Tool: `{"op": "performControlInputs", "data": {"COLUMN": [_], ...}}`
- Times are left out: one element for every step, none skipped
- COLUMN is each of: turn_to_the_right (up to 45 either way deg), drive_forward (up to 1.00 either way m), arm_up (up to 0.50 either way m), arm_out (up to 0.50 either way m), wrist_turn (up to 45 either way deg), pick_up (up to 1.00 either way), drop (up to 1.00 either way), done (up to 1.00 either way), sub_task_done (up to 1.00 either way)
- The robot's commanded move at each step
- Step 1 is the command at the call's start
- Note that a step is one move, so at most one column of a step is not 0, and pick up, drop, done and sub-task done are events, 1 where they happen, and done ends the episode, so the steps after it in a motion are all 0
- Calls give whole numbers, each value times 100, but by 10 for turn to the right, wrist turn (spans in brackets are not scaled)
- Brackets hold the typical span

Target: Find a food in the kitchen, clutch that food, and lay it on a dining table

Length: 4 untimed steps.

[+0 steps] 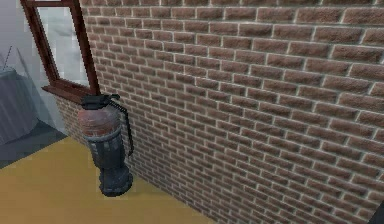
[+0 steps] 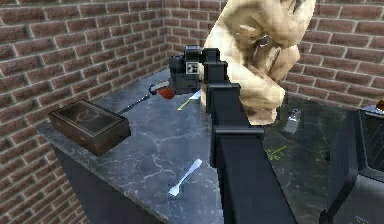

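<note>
The dark arm (image 2: 238, 150) rises over a dark stone countertop (image 2: 150, 150) set in a brick corner. At its far end is the gripper (image 2: 184, 67), a small dark body with white marks. A big tan lumpy mass (image 2: 262, 45), possibly bread, fills the space right beside and behind the arm's end. Its lower edge reaches down to the countertop in the picture. I cannot tell whether the gripper holds anything.
On the countertop lie a flat brown box (image 2: 90, 126), a white utensil (image 2: 186, 177), a red-handled tool (image 2: 152, 94), a green scrap (image 2: 187, 101) and a small shaker (image 2: 292, 122). A dark appliance (image 2: 366, 150) stands at the right. Ahead, a brick wall (image 1: 250, 100), a window (image 1: 60, 45) and a dark red canister (image 1: 106, 142) on yellow floor.
</note>
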Motion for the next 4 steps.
{"op": "performControlInputs", "data": {"turn_to_the_right": [0, 0, 0, 0], "drive_forward": [0, 0, 0, 0], "arm_up": [0, 0, 0, 0], "arm_out": [0, 0, 0, -38], "wrist_turn": [-450, -450, -210, 0], "pick_up": [0, 0, 0, 0], "drop": [0, 0, 0, 0], "done": [0, 0, 0, 0], "sub_task_done": [0, 0, 0, 0]}}
